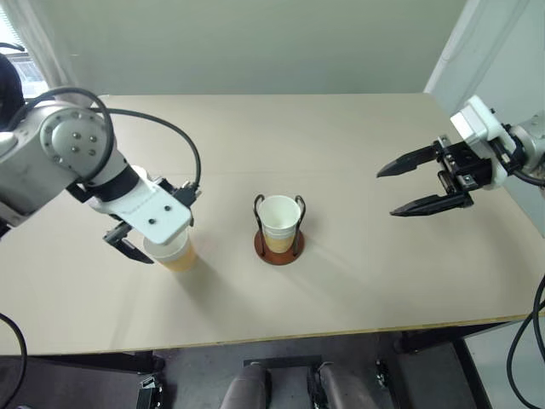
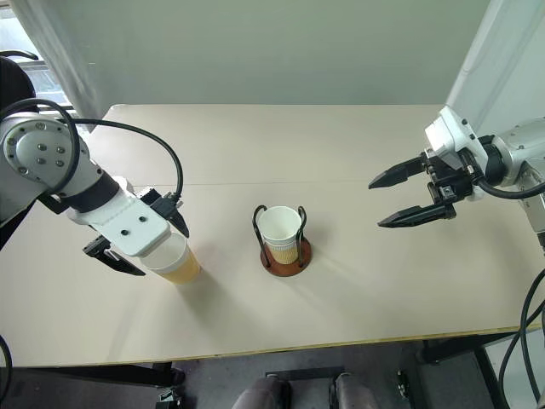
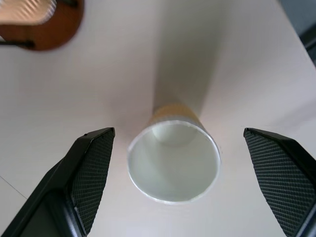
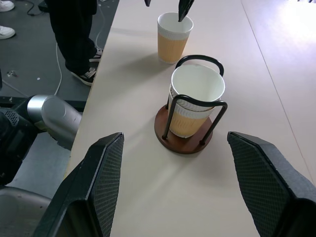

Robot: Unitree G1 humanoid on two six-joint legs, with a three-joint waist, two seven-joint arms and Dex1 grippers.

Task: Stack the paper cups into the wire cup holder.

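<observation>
One paper cup (image 1: 176,255) stands upright on the table, left of the wire cup holder (image 1: 278,249). My left gripper (image 1: 166,230) points down over it, open, with a black finger (image 3: 94,173) on each side of the rim and clear of it. The cup's white inside (image 3: 173,165) is empty. In the holder's black wire loops (image 4: 197,101) sit two nested paper cups (image 4: 196,89) on the reddish-brown base (image 4: 170,138). My right gripper (image 1: 386,194) hangs open and empty above the table, well to the right of the holder, pointing toward it.
The tan table (image 1: 358,281) spreads wide around the holder; its front edge runs well below the holder and cup. A person's legs (image 4: 74,29) stand on the floor beyond the table's left end. A pale wall closes the back.
</observation>
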